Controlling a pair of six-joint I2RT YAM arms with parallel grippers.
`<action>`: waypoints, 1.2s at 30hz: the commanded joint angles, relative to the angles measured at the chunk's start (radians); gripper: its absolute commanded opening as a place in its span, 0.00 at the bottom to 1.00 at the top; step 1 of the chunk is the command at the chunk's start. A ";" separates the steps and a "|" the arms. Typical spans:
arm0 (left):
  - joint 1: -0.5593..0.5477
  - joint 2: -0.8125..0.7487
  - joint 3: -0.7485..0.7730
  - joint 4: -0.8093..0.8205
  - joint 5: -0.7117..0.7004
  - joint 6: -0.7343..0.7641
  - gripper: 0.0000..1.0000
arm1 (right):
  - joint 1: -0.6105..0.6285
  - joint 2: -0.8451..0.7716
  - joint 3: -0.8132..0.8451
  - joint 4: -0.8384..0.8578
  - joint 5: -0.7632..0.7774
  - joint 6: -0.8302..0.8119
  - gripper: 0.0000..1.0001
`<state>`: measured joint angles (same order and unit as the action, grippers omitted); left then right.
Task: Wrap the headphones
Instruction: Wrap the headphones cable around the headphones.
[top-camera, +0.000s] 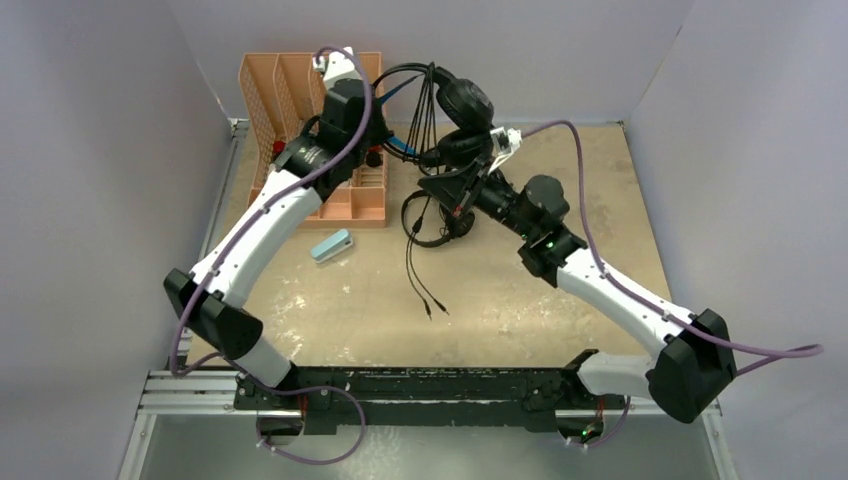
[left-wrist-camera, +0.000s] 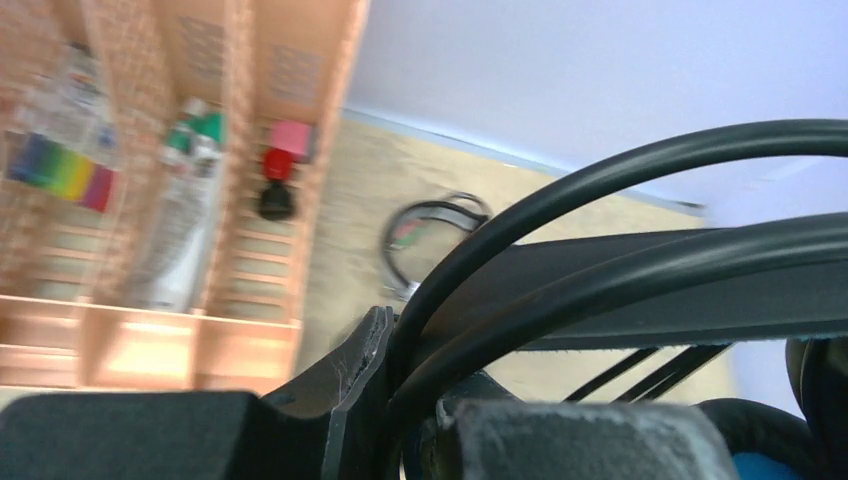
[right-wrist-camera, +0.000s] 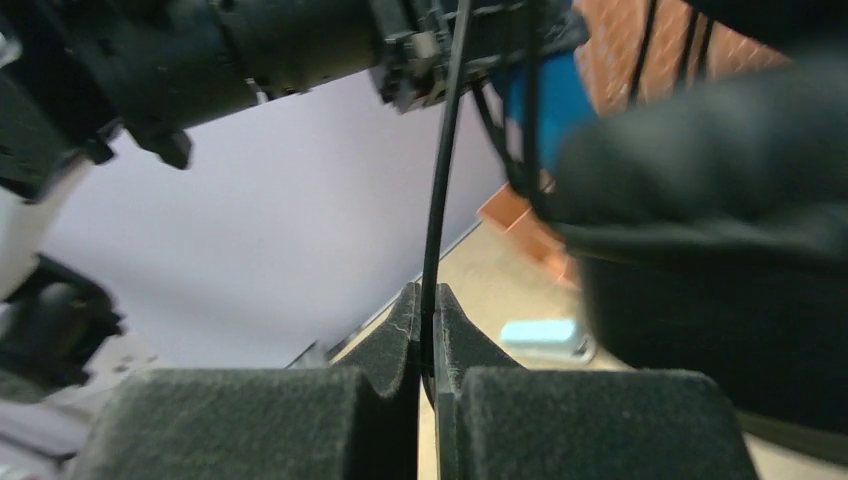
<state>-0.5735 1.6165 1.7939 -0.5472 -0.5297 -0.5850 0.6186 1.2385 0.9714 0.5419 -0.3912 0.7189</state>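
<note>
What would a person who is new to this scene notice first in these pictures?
A black headset hangs in the air over the far side of the table, gripped by the left tool. The right tool pinches one thin cable. A peach organizer stands at far left.

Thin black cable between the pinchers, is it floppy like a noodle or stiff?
Probably floppy: the thin black cable hangs in loose curves from the lifted black headphones. Likely light, since the right gripper holds it with just a fingertip pinch.
</note>
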 joint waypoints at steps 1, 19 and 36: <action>0.041 -0.141 -0.017 0.205 0.304 -0.364 0.00 | 0.060 0.009 -0.098 0.421 0.164 -0.260 0.01; 0.041 -0.363 -0.024 0.018 0.498 -0.439 0.00 | 0.041 0.510 -0.089 1.054 0.035 -0.374 0.53; 0.043 -0.343 0.049 -0.088 0.462 -0.361 0.00 | 0.083 0.280 -0.242 0.987 -0.281 -0.215 0.99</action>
<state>-0.5365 1.2961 1.8114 -0.7238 -0.0757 -0.9340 0.6449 1.5372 0.7040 1.4170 -0.5972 0.4393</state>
